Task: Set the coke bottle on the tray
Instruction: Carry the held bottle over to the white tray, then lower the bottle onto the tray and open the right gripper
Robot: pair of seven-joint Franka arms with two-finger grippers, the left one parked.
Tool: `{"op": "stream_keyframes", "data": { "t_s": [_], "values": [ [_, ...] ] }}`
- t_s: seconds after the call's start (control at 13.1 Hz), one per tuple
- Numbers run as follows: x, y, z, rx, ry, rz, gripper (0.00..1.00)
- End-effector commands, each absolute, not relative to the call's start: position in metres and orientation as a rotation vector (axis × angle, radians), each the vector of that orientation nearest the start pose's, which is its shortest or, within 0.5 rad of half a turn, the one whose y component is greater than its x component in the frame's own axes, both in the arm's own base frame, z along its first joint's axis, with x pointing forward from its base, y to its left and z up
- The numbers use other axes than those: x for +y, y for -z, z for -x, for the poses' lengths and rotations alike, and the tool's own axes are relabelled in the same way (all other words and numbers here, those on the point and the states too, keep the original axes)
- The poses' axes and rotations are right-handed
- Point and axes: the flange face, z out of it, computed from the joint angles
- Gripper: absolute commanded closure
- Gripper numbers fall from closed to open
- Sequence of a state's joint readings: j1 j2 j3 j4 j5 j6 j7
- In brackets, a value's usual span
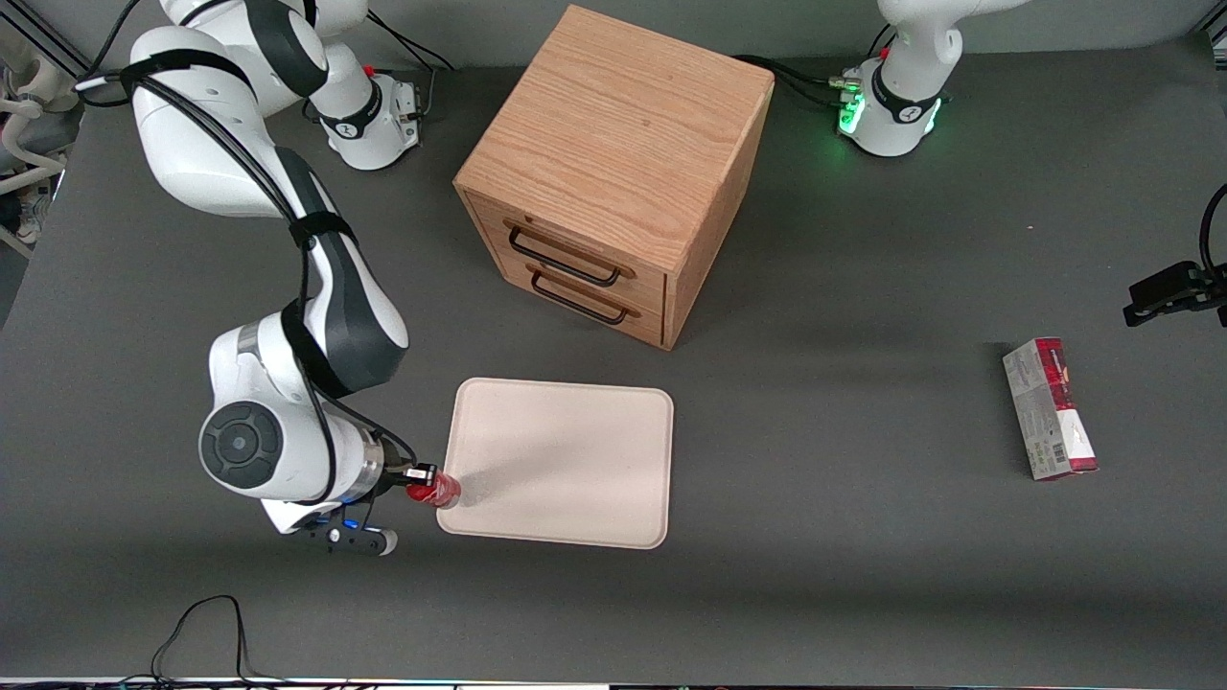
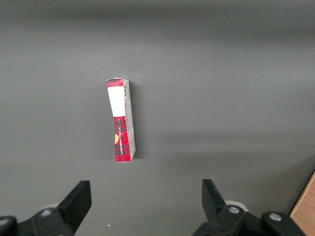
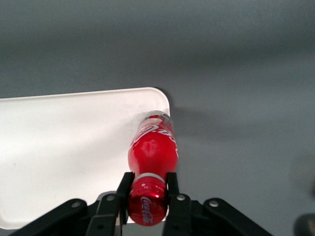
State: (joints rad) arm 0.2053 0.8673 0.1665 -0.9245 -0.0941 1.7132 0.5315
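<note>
Red bottle: the coke bottle (image 3: 153,147) is pinched at its cap end by the gripper (image 3: 147,189), one finger on each side of the neck, with the silvery base pointing down and away from the wrist.
Where it is: the bottle hangs over a corner of the tray (image 1: 575,450), the corner nearest the working arm and close to the front camera; whether the base already touches the rim or floor cannot be told.
Why held so: gripping the narrow neck likely leaves the body and base free, so the bottle can be lowered base first onto the flat surface.
Tray: cream, flat, low-rimmed, lying on the grey table (image 1: 844,537) in front of the wooden drawer cabinet (image 1: 613,172), with nothing else on it.
Stage, as a judgement: the carry looks about done; what remains is lowering, or shifting further inward from the edge, and letting go.
Risk: so near the corner, a slim bottle could tip off the rim when released.
Count: one bottle, one tray, one cabinet with two handled drawers, one red-and-white carton (image 1: 1050,410) lying well apart toward the parked arm's end.
</note>
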Motion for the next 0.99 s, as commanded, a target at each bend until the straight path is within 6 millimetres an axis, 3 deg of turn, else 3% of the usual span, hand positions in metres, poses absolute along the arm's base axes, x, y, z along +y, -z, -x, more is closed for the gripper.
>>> {"op": "stream_keyframes", "data": {
  "t_s": [0.0, 0.53, 0.61, 0.68, 0.84, 0.91],
  "values": [
    [0.235, -0.357, -0.738, 0.432, -0.073, 3.112, 0.95],
    [0.241, -0.341, -0.736, 0.424, -0.104, 3.122, 0.88],
    [0.241, -0.337, -0.736, 0.427, -0.111, 3.123, 0.83],
    [0.241, -0.335, -0.736, 0.427, -0.113, 3.123, 0.76],
    [0.241, -0.333, -0.736, 0.425, -0.115, 3.124, 0.25],
    [0.243, -0.332, -0.736, 0.422, -0.113, 3.123, 0.19]
  ]
}}
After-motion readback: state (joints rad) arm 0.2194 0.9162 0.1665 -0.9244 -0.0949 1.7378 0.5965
